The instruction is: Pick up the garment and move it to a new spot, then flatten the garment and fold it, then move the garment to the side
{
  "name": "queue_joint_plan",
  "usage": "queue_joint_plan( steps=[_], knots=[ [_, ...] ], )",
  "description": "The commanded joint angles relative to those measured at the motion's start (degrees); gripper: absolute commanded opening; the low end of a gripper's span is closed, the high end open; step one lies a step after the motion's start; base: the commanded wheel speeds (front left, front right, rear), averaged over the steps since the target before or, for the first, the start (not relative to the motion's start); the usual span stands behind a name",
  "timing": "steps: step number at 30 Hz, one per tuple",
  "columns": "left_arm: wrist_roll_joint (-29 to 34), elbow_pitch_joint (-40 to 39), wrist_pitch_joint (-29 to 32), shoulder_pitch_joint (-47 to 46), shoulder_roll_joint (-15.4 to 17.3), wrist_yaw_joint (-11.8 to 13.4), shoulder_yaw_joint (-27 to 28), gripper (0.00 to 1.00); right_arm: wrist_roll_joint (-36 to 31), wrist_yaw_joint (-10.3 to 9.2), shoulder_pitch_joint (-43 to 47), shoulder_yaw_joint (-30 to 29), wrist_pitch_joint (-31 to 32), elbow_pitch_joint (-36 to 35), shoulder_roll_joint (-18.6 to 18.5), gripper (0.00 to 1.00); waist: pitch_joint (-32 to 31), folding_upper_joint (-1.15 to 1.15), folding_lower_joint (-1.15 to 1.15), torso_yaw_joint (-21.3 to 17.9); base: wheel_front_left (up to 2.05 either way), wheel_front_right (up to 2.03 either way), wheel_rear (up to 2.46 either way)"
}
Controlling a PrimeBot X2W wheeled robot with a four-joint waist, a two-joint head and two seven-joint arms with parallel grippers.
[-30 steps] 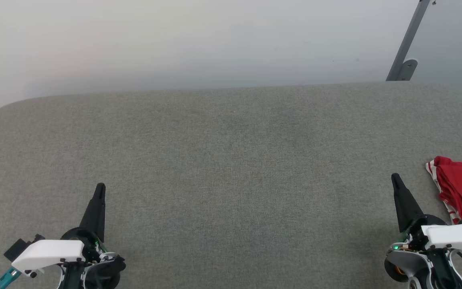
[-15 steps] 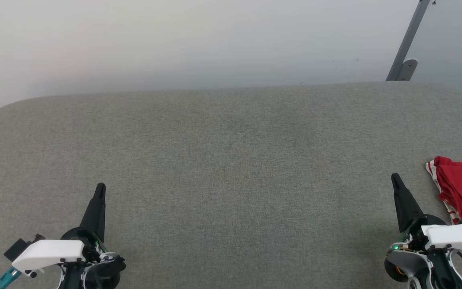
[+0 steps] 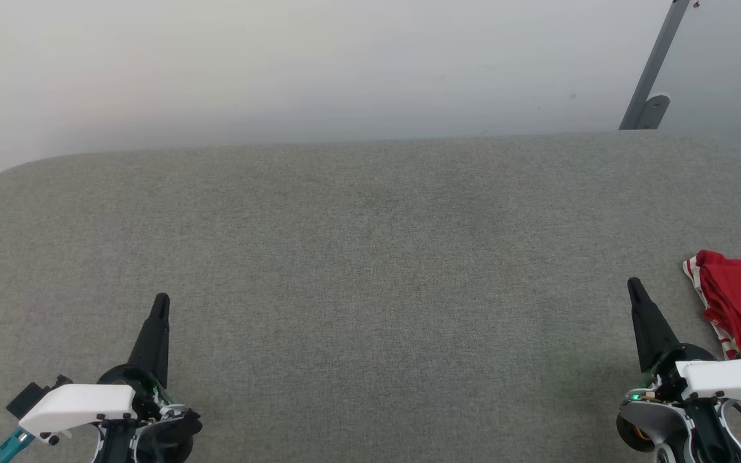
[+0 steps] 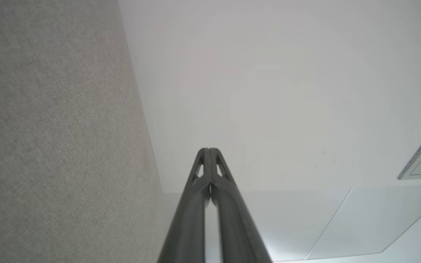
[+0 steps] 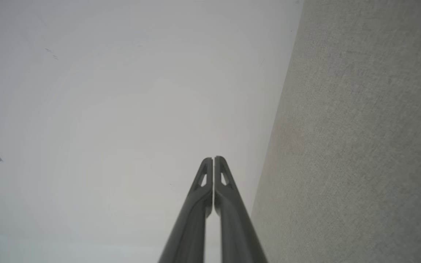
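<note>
A: Where do we see the garment from our right gripper?

B: Just off the outer, right-hand side of it, a little ahead of the wrist. It lies folded on the grey fabric surface, red with a striped white-and-red trim facing the fingers. A strip of bare fabric separates the fingertips from that trim. Lower down, the cloth passes behind our white wrist housing, and we cannot tell whether they touch there. The frame edge cuts off the rest.

A: And our jaws?

B: Both pairs are pressed together with nothing between them. In the right wrist view the two dark fingers meet at the tips, and the left gripper looks the same in its own wrist view.

A: How much room do we have?

B: Plenty. Between our two grippers the surface is bare, and it runs well ahead of both fingertips to the far edge at the white wall. That edge rounds off ahead and outward of the left gripper. Ahead and to the right of the right gripper, a slanted grey metal post rises behind the far corner, well apart from the garment.
</note>
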Motion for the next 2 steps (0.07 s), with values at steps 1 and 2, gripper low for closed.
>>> queue_joint_plan(
  steps=[1,2],
  knots=[
    [0.2,0.0,0.1,-0.7,0.0,0.1,0.2,0.00,0.2,0.00,-0.2,0.1,0.1,-0.1,0.1,0.00,0.0,0.00,0.00,0.0,0.00,0.00,0.00],
    [0.2,0.0,0.1,-0.7,0.0,0.1,0.2,0.00,0.2,0.00,-0.2,0.1,0.1,-0.1,0.1,0.00,0.0,0.00,0.00,0.0,0.00,0.00,0.00]
  ],
)
